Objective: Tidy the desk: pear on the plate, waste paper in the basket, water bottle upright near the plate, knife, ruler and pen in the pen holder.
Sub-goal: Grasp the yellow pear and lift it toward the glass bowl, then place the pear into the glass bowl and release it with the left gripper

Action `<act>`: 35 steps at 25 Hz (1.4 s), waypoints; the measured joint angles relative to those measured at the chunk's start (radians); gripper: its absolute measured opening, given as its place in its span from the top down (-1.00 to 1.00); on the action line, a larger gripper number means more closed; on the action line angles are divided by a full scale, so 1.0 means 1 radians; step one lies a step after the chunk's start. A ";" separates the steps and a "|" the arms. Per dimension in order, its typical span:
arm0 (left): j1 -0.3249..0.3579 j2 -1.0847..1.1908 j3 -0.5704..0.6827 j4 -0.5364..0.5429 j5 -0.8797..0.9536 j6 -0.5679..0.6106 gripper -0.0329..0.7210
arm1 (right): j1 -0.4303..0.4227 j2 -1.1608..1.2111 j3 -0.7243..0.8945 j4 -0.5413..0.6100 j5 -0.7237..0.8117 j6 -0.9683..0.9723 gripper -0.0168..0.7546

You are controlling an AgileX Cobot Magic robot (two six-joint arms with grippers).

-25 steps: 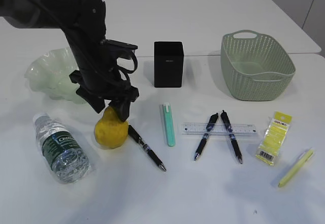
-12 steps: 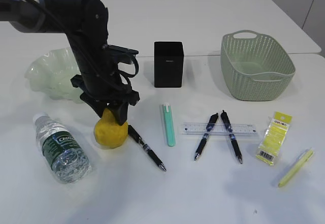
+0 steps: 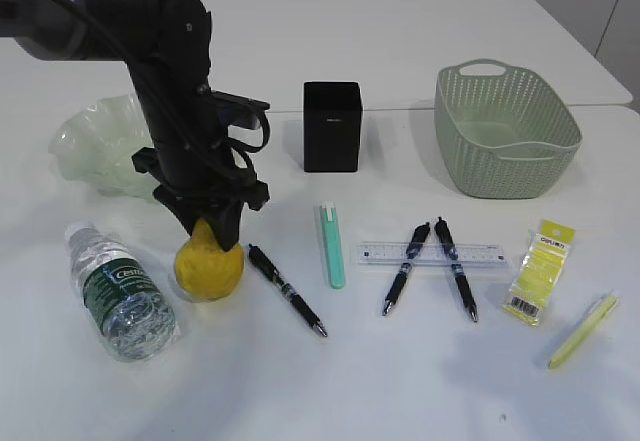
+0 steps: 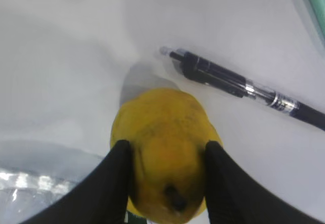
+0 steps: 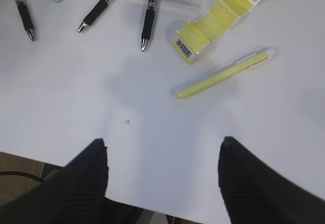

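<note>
the left end effector (image 3: 212, 229) grips the pear (image 3: 208, 265), one finger (image 4: 114, 183) on each side of its stem end. whether the pear rests on the white surface (image 3: 330, 381) or hangs just above it cannot be told. it sits at the near left, between the bottle (image 3: 118, 289), which lies on its side to the left, and a black pen (image 3: 286, 289) to the right. the plate (image 3: 100, 146) is farther back on the left, behind the arm. the black holder (image 3: 332, 126) stands mid-surface on the far side, the basket (image 3: 505, 129) far right. near the middle lie a mint green knife (image 3: 332, 244), the ruler (image 3: 430, 254) and two more black pens (image 3: 405, 267) crossing it. the yellow packet (image 3: 539, 270) and a slim yellow stick (image 3: 583, 330) lie near right. the right end effector (image 5: 162, 176) is spread wide and holds nothing, hovering over the near edge of the surface, well apart from the stick.
</note>
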 joint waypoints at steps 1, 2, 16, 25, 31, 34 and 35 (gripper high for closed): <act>0.000 -0.005 0.000 0.002 0.006 0.000 0.16 | 0.000 0.000 0.000 0.000 0.000 0.000 -0.35; 0.000 -0.012 0.000 0.002 0.007 0.000 0.16 | 0.000 0.000 0.000 0.000 0.000 0.000 -0.35; 0.055 -0.110 -0.118 0.172 -0.070 -0.105 0.16 | 0.000 0.000 0.000 -0.002 0.000 0.000 -0.35; 0.246 -0.110 -0.149 0.172 -0.227 -0.154 0.16 | 0.000 0.002 0.000 -0.002 0.002 0.000 -0.35; 0.311 -0.024 -0.177 0.151 -0.320 -0.154 0.16 | 0.000 0.045 0.000 -0.002 0.000 0.000 -0.35; 0.327 0.048 -0.234 0.121 -0.318 -0.154 0.16 | 0.000 0.059 0.000 -0.002 -0.002 0.000 -0.35; 0.332 0.071 -0.250 0.109 -0.318 -0.154 0.16 | 0.000 0.061 0.000 -0.002 -0.002 0.000 -0.35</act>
